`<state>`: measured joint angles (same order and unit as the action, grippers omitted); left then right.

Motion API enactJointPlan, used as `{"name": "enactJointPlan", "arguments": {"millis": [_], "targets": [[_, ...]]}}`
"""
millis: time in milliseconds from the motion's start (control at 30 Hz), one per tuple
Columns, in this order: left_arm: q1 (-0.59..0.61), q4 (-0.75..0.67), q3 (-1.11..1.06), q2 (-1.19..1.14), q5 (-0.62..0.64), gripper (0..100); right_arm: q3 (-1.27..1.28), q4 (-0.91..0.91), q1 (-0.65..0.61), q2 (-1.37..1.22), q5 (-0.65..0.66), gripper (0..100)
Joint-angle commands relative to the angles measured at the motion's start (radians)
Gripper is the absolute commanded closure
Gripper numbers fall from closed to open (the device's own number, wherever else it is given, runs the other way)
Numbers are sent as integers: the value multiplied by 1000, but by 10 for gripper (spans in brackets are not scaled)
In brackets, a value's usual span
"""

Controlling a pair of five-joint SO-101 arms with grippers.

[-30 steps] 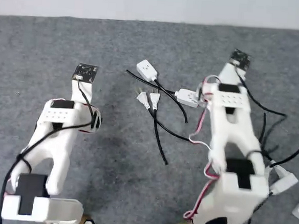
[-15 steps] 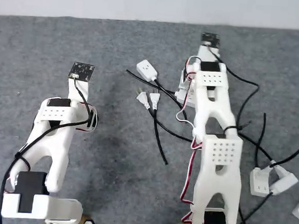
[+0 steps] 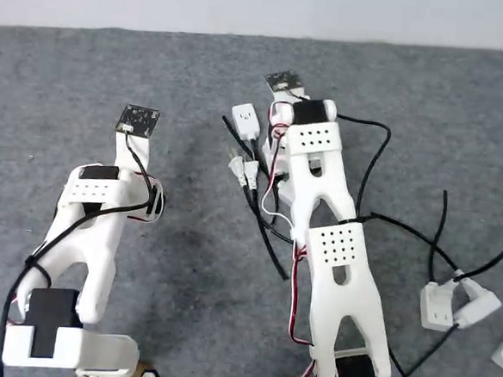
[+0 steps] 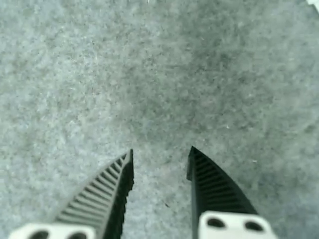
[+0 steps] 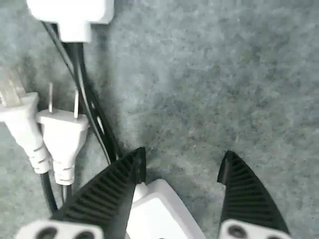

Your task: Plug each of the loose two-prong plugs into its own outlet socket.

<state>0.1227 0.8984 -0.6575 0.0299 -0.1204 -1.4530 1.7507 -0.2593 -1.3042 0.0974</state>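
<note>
Beside the right gripper (image 5: pixel 184 154) — jaws wide — two plugs (image 5: pixel 62 132) lie parallel, prongs toward an outlet socket (image 5: pixel 70 12). Black cords (image 5: pixel 82 89) run alongside.

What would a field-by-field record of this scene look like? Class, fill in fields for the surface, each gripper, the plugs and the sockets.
Surface: grey carpet
Left gripper: open, above bare carpet
Right gripper: open, with the near socket between its fingers, close against one of them
Plugs: first plug and second plug, white, side by side, both unplugged
Far socket: white, beyond the plugs' prongs, apart from them
Cords: black, running beside the plugs
</note>
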Motion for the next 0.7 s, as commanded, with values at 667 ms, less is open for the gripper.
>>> {"name": "enactJointPlan", "arguments": {"millis": [667], "targets": [[9,5,42,2,-37,829,471,-19,54,423,362,793]]}}
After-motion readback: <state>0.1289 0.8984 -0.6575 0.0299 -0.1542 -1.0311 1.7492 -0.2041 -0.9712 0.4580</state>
